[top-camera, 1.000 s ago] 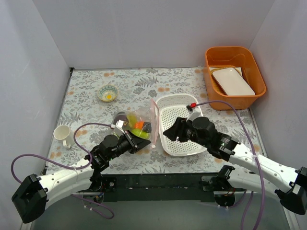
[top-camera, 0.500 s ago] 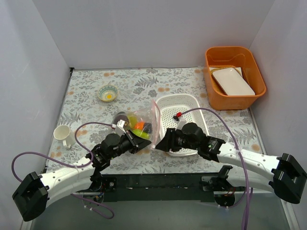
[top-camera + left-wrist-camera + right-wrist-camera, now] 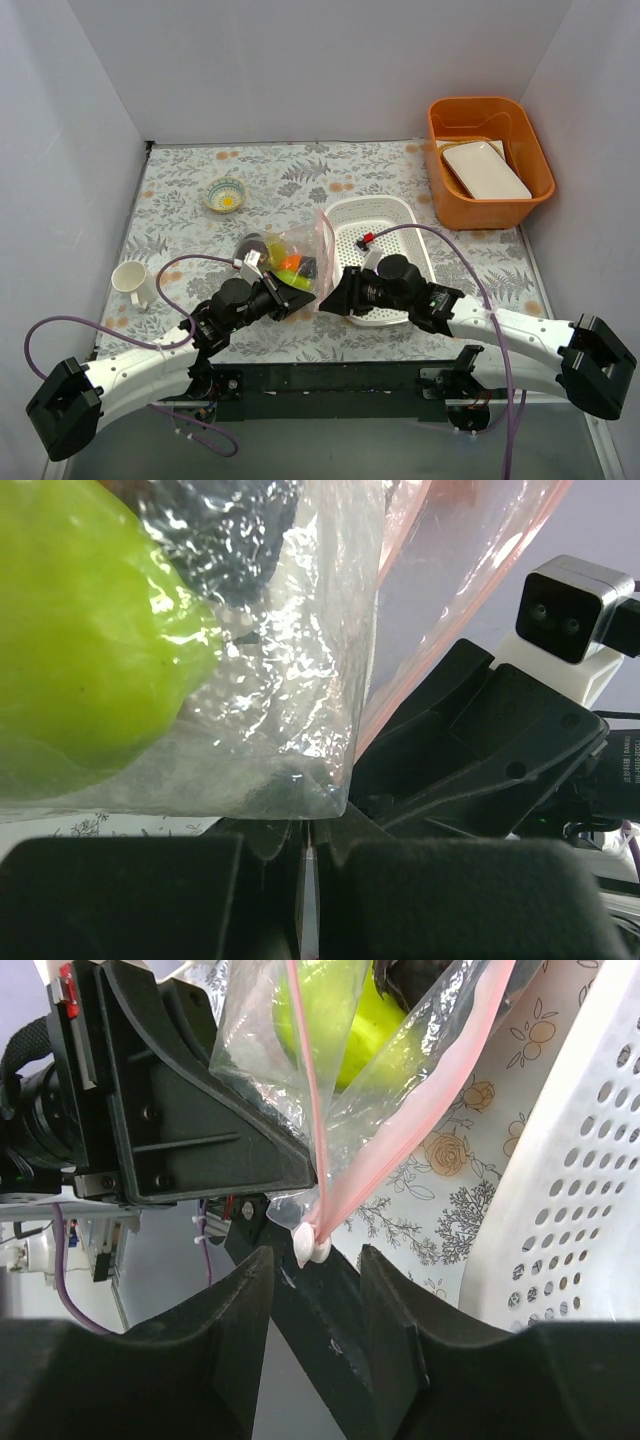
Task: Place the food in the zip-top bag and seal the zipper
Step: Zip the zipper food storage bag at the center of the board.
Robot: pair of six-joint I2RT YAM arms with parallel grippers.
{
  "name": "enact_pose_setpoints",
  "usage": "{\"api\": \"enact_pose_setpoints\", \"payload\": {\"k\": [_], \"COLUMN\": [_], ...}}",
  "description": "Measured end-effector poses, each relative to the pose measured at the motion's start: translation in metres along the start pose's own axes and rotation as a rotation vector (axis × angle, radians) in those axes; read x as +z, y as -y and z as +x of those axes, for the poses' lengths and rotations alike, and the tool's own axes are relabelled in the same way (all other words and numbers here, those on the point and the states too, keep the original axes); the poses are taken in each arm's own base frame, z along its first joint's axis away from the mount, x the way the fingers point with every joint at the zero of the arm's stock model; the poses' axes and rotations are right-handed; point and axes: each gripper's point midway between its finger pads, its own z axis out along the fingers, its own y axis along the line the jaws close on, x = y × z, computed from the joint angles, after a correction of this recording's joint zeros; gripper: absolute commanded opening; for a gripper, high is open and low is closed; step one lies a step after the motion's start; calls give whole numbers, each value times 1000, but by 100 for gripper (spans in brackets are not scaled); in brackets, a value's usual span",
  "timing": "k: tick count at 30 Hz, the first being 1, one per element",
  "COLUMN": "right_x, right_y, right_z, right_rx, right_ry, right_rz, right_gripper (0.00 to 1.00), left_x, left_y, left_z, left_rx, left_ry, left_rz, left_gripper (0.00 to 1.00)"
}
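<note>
Zip-top bag (image 3: 290,250) sits toward the middle of the table's (image 3: 200,170) near edge, just left of the white perforated basket (image 3: 400,206). The food (image 3: 296,266) is inside. A green pear (image 3: 90,650) presses against the film, and an orange piece (image 3: 289,262) is near it.

Left gripper (image 3: 305,855) is clamped tight on the bag's lower corner, film pinched in the seam between the pads. Right gripper (image 3: 315,1257) stands partly spread and holds nothing. The pale end tab (image 3: 312,1245) of the pink zipper (image 3: 410,1115) hangs in the gap, touching neither finger as far as I can tell.

The film is thin, crinkly and glossy. I judge it light, limp and slippery, sagging under the hard plastic fruit. The zipper strip looks like the only stiff part, so I'd take hold there, at its end, then press along it. The basket is rigid moulded plastic.
</note>
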Motion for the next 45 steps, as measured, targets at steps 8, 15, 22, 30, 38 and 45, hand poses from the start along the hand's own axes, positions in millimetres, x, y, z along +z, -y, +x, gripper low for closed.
{"api": "enact_pose_setpoints", "payload": {"k": [8,15,22,30,38,45], "right_x": [6,10,13,10,10,8], "right_y": [-2,-4,-4,-3,-2,3], "right_z": [4,4,3,3,3,4], "right_rx": [18,19,20,22,38,51], "right_ry": [-18,-20,-21,-8,-2,15], "right_rz": [-21,-37,-44,-43,-39,-29], "right_gripper": [42,33,19,15,14,12], "left_x": [0,0,0,-1,-3,-3], "left_y": [0,1,1,3,6,-4], "left_z": [0,-1,-1,-1,-1,5], "left_rx": [0,0,0,0,4,4], "left_ry": [0,3,4,3,7,-13], "left_rz": [-1,4,4,11,52,60], "left_gripper": [0,0,0,11,20,25]}}
